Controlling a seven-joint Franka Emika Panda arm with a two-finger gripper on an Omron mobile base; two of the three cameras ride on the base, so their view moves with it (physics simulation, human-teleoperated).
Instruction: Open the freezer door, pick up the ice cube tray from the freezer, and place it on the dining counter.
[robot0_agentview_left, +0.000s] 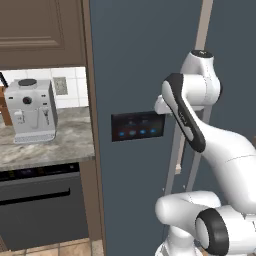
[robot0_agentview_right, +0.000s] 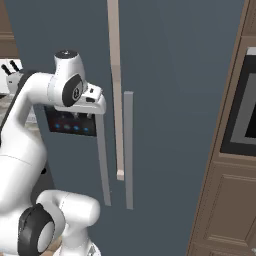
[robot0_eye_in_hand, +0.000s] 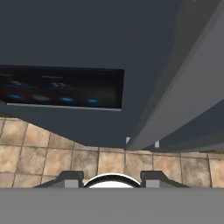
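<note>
Tall slate-blue freezer door with black blue-lit control panel stands shut, likely heavy and rigid. Best taken by the long grey vertical handle. Gripper close by; whether clenched, cannot tell.

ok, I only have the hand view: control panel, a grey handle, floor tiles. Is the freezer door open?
Observer: No. In the left base view the freezer door looks shut.
Operator: Where are the jaws on that handle?
Observer: At the top end of the handle, level with the control panel.
Operator: Anything close beside it?
Observer: A second handle just to its right, on the plain door.
</note>
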